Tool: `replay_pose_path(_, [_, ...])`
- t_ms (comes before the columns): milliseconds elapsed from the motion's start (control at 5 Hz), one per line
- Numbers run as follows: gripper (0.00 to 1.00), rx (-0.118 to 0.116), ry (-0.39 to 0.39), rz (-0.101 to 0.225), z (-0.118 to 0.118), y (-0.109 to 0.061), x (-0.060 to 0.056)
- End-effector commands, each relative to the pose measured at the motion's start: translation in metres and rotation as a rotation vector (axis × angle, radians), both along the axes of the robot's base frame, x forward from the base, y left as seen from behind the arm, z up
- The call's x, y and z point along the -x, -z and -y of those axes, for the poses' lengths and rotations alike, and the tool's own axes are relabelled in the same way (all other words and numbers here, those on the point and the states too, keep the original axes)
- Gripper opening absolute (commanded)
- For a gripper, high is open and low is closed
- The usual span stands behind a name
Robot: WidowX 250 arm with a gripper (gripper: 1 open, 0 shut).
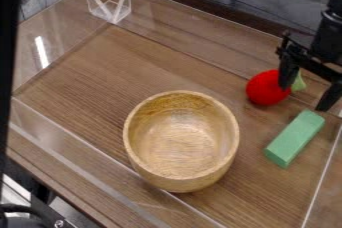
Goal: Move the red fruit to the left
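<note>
The red fruit (266,89), small, round and bright red, lies on the wooden table (120,67) at the right side. My dark gripper (309,82) hangs open just to the fruit's right and slightly behind it. One finger (287,70) stands close against the fruit's upper right edge, and the other comes down farther right. Nothing sits between the fingers. The fruit's green top is only partly hidden behind the gripper.
A wooden bowl (182,139) stands at the front centre, left of the fruit. A light green rectangular block (295,138) lies in front of the fruit. Clear plastic walls (54,42) ring the table, and a small clear stand (107,4) sits at the back left.
</note>
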State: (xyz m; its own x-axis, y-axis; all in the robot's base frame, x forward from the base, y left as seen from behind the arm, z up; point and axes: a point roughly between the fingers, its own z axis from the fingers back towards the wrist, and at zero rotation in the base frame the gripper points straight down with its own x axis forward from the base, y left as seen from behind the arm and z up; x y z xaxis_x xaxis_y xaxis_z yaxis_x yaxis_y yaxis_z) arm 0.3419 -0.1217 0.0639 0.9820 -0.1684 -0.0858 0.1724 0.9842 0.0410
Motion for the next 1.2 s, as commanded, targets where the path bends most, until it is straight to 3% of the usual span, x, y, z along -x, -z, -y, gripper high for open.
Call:
replay_pose_path(0, [1.0,-0.001,-0.04,0.096,-0.009,-0.021,-0.017])
replay_pose_path(400, [1.0,-0.003,0.067,0.141,0.0,-0.034,-0.011])
replay_pose_path(800, [1.0,-0.009,0.151,0.178,-0.015,-0.04,-0.008])
replay_pose_path(1000, [1.0,-0.018,0.144,0.188,-0.029,-0.041,-0.014])
